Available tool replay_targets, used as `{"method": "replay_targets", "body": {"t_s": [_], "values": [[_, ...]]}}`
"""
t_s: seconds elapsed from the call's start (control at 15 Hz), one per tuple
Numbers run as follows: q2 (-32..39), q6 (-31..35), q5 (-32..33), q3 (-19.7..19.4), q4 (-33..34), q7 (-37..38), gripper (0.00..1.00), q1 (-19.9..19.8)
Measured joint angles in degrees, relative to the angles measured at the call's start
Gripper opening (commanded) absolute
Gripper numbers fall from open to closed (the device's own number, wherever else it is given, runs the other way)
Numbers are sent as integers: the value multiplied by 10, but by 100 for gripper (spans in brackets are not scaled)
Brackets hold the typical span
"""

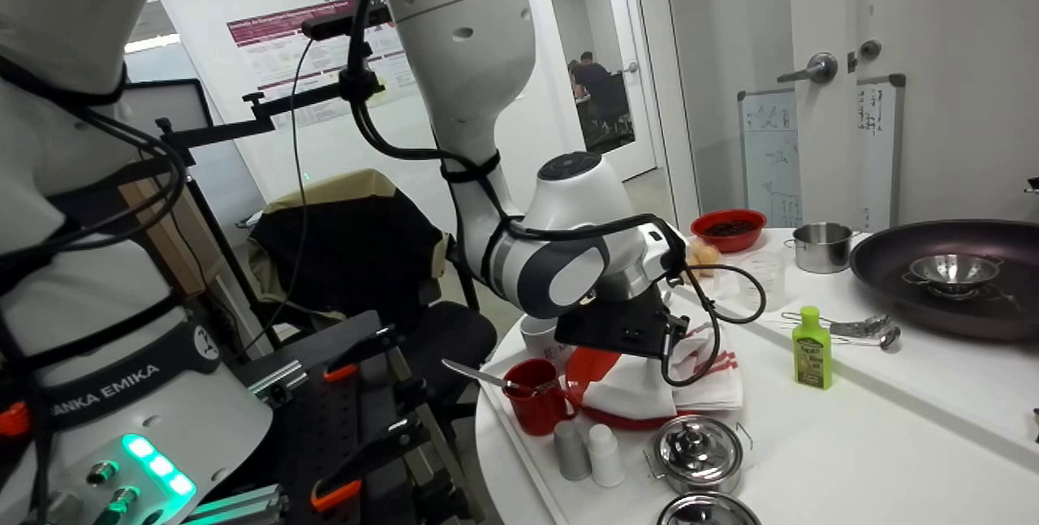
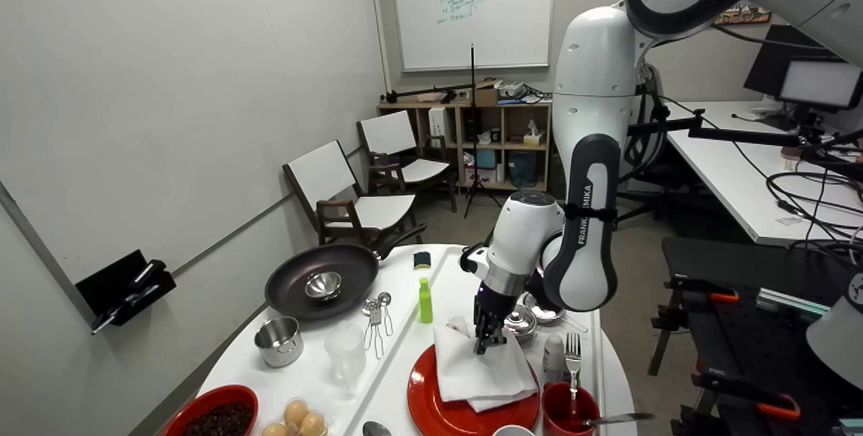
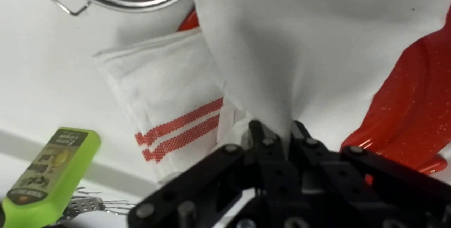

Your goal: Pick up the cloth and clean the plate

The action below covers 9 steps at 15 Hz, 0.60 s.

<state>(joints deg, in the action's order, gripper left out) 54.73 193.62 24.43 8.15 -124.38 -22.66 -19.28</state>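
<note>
Wrist view gives the best look at the grip: the gripper (image 3: 277, 129) has its fingers pinched together on a skinny raised fold of the cloth (image 3: 334, 13), basically no gap beyond the fabric itself. The cloth lies over a good part of the plate (image 3: 408, 97), and a striped end (image 3: 183, 129) pokes out onto the table (image 3: 56, 69). Can't tell whether that bit is the same piece or another layer underneath. Looks soft and floppy, so I'd expect next to no weight and zero stiffness: it should just hang from wherever you pinch it. A stood-up fold like this is a better grab than a flat edge imo, though such a thin pinch might slip once the fabric drags.

In an exterior view, cloth (image 2: 472, 375) is spread on the plate with red showing around its near side, gripper pointing down at it. Red mug (image 2: 563, 406) with a fork (image 2: 573, 358) in it stands just beside the plate, so I'd watch for a loose corner snagging.

In an exterior view, black wrist hardware (image 1: 613, 330) hides the fingertips, so no help there. Lidded pot (image 1: 698, 456) sits just beside the plate's rim. Plate looks glossy and probably slides easily; I'd wipe lightly.
</note>
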Motion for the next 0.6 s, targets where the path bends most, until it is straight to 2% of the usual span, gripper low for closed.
{"method": "replay_targets", "body": {"t_s": [0.33, 0.6], "values": [[-36, 48, 14, 6, -24, 4, 3, -5], [-72, 46, 33, 41, -26, 26, 3, -57]]}}
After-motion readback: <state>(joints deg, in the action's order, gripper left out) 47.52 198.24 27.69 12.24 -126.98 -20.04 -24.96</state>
